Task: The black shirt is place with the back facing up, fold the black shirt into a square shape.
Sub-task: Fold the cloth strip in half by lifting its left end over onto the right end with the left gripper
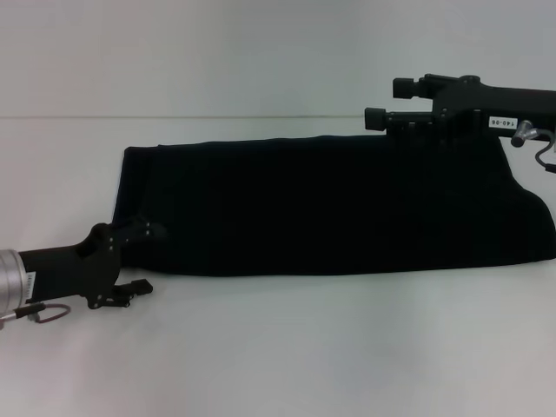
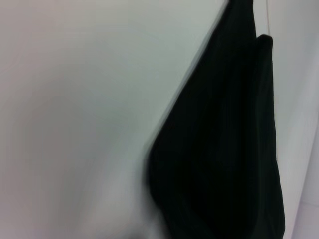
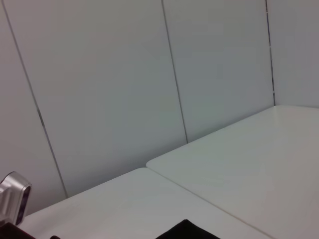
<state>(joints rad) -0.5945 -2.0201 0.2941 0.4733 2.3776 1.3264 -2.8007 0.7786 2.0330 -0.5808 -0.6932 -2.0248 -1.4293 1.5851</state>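
The black shirt [image 1: 330,204] lies flat on the white table [image 1: 278,365], folded into a long band that runs from left to right. My left gripper [image 1: 153,258] is open at the band's near left corner, one finger over the cloth and the other over the table. My right gripper [image 1: 382,102] is open high above the band's far edge, towards its right end. The left wrist view shows a folded end of the black shirt [image 2: 224,149] from close by. Only a small tip of the black shirt [image 3: 187,230] shows in the right wrist view.
Grey wall panels [image 3: 124,89] stand behind the table's far edge. Bare table top lies in front of the shirt and to its left. A silver part of an arm [image 3: 12,199] shows at the edge of the right wrist view.
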